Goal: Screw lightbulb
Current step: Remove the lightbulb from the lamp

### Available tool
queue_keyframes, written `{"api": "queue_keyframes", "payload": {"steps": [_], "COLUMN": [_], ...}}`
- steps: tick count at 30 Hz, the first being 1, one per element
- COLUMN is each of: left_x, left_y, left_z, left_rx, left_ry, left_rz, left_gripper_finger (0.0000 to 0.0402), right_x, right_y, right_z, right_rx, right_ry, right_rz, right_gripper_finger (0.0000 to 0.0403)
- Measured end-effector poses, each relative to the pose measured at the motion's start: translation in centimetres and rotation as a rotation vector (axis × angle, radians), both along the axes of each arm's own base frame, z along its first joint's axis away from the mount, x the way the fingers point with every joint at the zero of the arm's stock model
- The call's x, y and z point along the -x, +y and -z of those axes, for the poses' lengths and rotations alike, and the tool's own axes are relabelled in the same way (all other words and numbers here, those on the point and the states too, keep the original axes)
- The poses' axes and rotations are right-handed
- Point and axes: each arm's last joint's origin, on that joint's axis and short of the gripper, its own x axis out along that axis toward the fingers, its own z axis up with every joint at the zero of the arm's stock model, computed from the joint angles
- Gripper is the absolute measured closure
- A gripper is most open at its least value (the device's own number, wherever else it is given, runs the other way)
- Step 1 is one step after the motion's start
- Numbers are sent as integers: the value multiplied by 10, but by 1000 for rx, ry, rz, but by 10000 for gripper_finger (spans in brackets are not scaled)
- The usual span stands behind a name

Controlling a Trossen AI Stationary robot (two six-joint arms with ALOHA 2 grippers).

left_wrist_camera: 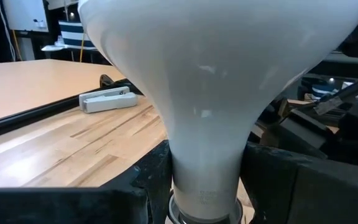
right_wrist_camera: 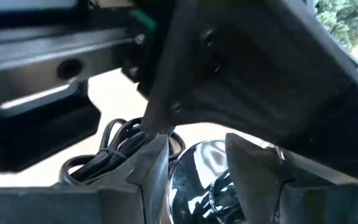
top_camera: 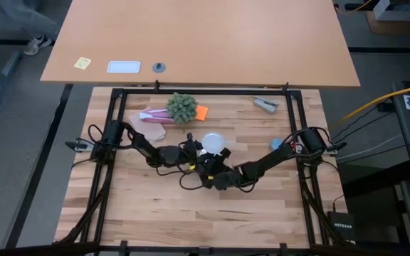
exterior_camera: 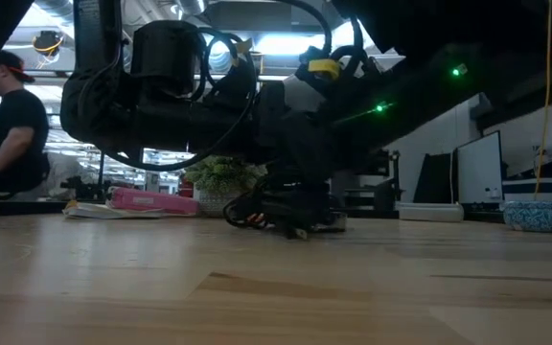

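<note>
The lightbulb stands upright near the table's middle, neck clamped between the left gripper fingers, its base apparently at the chrome socket the right gripper pinches, so seating and turning seem left.

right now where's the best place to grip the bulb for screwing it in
Grip the bulb at its narrow neck just above the grey base, jaws closing from opposite sides. The dome is wide and smooth and would slip; the tapered neck fits between them. The left gripper already holds it there, the bulb standing upright.
</note>
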Motion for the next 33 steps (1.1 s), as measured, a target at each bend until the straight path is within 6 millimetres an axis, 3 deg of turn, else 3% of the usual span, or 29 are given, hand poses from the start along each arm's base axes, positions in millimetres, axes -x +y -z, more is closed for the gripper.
{"api": "queue_keyframes", "payload": {"steps": [10, 20, 25, 33], "left_x": [0, 0, 0, 0], "left_y": [0, 0, -1, -7], "left_z": [-1, 0, 1, 2], "left_rx": [1, -2, 0, -13], "left_ry": [-15, -9, 10, 30], "left_rz": [2, 1, 3, 19], "left_gripper_finger": [249, 249, 249, 249], "right_x": [6, 34, 44, 47], "right_y": [11, 28, 24, -10], "right_z": [-14, -39, -34, -2], "right_rx": [4, 68, 154, 81], "right_ry": [5, 148, 262, 339], "right_rz": [-54, -119, -80, 18], "right_gripper_finger": [237, 237, 237, 237]}}
